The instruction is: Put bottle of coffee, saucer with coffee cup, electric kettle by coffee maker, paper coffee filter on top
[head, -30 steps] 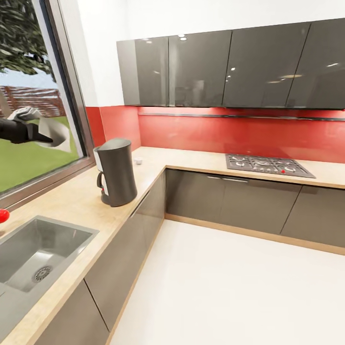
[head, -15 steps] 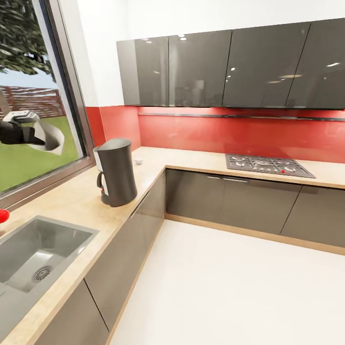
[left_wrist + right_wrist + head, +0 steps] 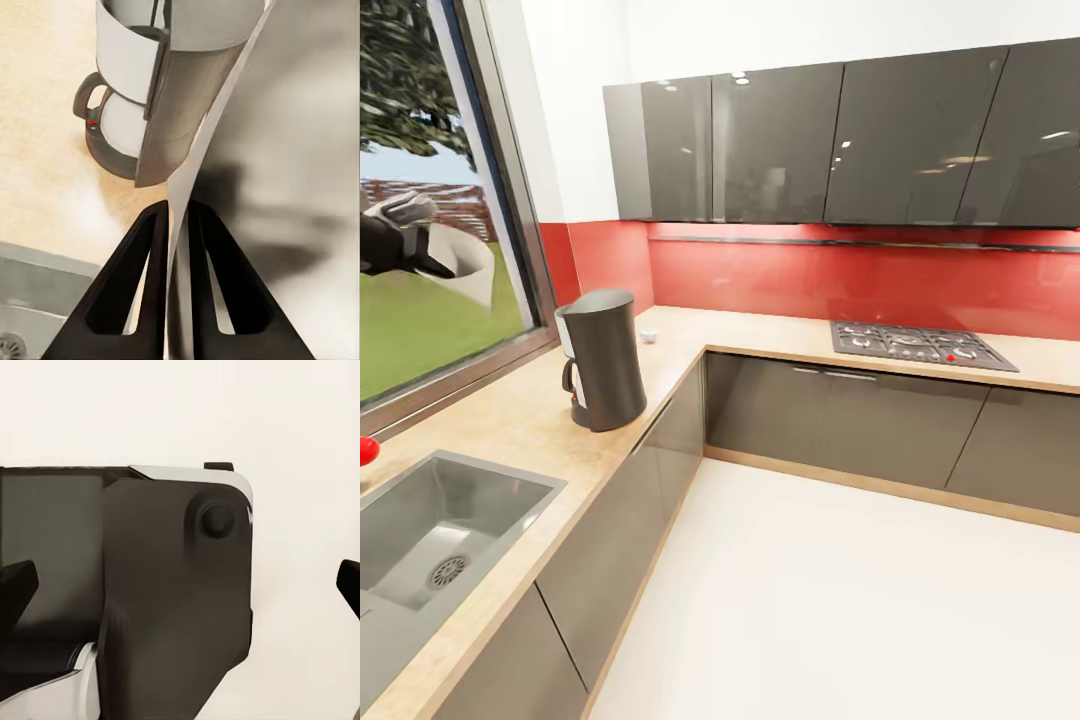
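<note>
- Left gripper (image 3: 178, 247): its 2 fingers are clenched on the thin wall of the paper coffee filter (image 3: 217, 112), which runs away from the fingertips as a white sheet. In the head view this gripper (image 3: 420, 262) hangs in front of the window (image 3: 450, 330), with the filter (image 3: 472, 272) curling out beyond it.
- Right gripper: 2 dark fingertips (image 3: 16, 585) stand at opposite edges of the wrist view, far apart, with nothing between them, so it is released. Ahead of it is a dark part of the robot's own body.
- Coffee maker (image 3: 603, 358): upright on the desk (image 3: 520, 420), below and ahead of the left gripper, well apart from it. The wrist view looks down on its white carafe (image 3: 127, 124) beyond the filter.
- Progress: the coffee maker is in place and the filter is in hand but not yet set on top. Bottle, saucer, cup and kettle cannot be made out beside the coffee maker, so those steps appear to remain.
- Change over 1 s: the left gripper has risen and drawn slightly away from the coffee maker. The kitchen has not shifted in the head view, so the camera held steady.
- Far ground: the hob (image 3: 920, 346) on the adjoining desk run.
</note>
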You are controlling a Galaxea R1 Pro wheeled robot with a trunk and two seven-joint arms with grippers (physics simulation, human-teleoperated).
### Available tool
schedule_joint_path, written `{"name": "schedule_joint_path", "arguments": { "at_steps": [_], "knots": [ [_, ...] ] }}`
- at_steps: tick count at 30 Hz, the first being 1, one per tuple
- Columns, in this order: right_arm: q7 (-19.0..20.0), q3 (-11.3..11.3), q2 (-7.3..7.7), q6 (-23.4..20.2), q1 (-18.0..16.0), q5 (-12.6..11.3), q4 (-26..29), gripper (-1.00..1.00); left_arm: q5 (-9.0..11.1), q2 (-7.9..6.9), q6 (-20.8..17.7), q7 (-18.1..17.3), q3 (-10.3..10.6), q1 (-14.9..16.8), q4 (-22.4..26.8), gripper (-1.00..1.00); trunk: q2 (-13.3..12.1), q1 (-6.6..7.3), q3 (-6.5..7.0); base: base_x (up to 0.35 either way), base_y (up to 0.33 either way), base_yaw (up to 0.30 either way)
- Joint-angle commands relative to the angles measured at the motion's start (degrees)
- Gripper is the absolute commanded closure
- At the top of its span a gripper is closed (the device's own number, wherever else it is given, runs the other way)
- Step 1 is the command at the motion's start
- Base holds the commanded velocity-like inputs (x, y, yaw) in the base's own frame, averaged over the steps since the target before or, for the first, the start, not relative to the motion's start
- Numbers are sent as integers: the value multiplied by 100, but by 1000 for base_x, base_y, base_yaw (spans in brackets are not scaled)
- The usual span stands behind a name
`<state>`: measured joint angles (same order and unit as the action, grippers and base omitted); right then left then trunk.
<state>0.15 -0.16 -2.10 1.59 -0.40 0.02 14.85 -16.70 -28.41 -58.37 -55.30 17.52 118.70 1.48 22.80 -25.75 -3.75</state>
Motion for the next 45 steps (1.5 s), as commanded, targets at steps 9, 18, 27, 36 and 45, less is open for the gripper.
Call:
{"name": "schedule_joint_path", "arguments": {
  "at_steps": [9, 18, 27, 36, 45],
  "knots": [
    [2, 5, -5, 17, -4, 5, -6, -100, -125, 192, -19, -73, 540, 428, -404, 100, 12, -3, -13, 0, 0, 0],
    [10, 24, 1, 17, -4, 32, -1, -100, -739, 3, 747, -2338, 1649, 410, -227, 100, 12, -3, -13, 0, 0, 0],
    [8, 25, 7, 24, -4, 25, 8, -100, -1089, -13, 1502, -3470, 2314, 408, -121, 100, 12, -3, -13, 2, 0, 0],
    [-5, 17, 8, 18, -4, 18, 7, -100, -1108, -9, 1633, -3470, 2354, 414, 45, 100, 12, -3, -13, 204, 110, 0],
    [-6, 7, 8, 17, -4, 15, 9, -100, -1108, 2, 1628, -3470, 2361, 417, 54, 100, 12, -3, -13, 305, 161, 0]
  ]
}}
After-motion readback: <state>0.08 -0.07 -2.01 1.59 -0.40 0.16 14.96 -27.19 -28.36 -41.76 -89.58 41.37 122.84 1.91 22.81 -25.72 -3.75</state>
